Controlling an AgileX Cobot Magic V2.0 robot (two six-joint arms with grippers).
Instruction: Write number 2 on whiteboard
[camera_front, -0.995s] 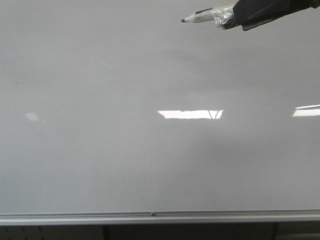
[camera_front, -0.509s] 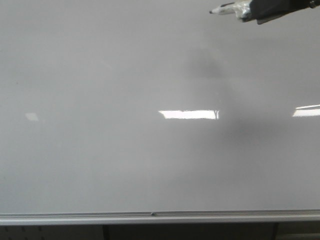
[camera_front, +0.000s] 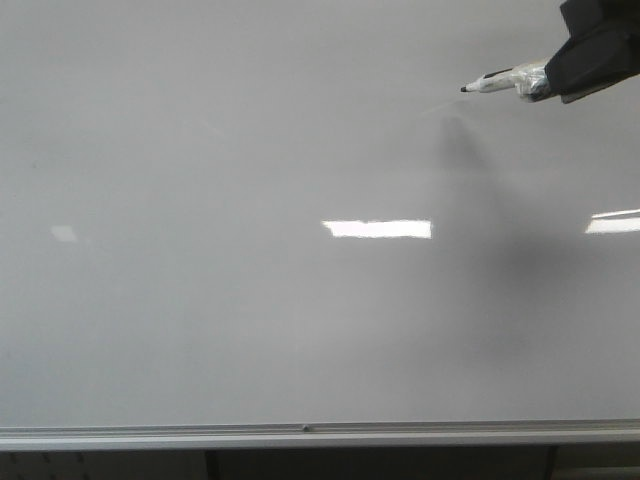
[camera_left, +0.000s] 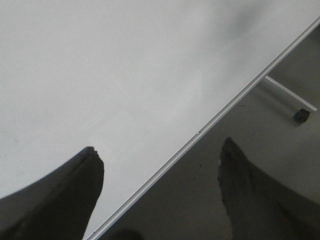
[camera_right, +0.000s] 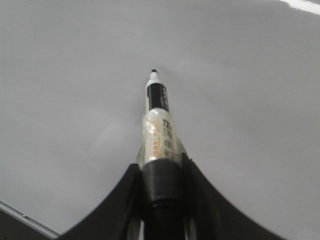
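Note:
The whiteboard fills nearly the whole front view, glossy grey-white, with a silver rail along its lower edge. No black "2" shows on it. My right gripper is at the upper right, shut on a marker whose black tip points left, close to the board above its shadow. In the right wrist view the marker sticks out from between the fingers of the right gripper, tip near the board. My left gripper is open and empty, over the board's rail.
Bright light reflections lie across the board's middle and right. A stand leg with a dark foot shows on the floor below the board in the left wrist view.
My right gripper with the marker has moved right and then down, from the top middle to the upper right. Its shadow on the board has grown darker and closer to the tip.

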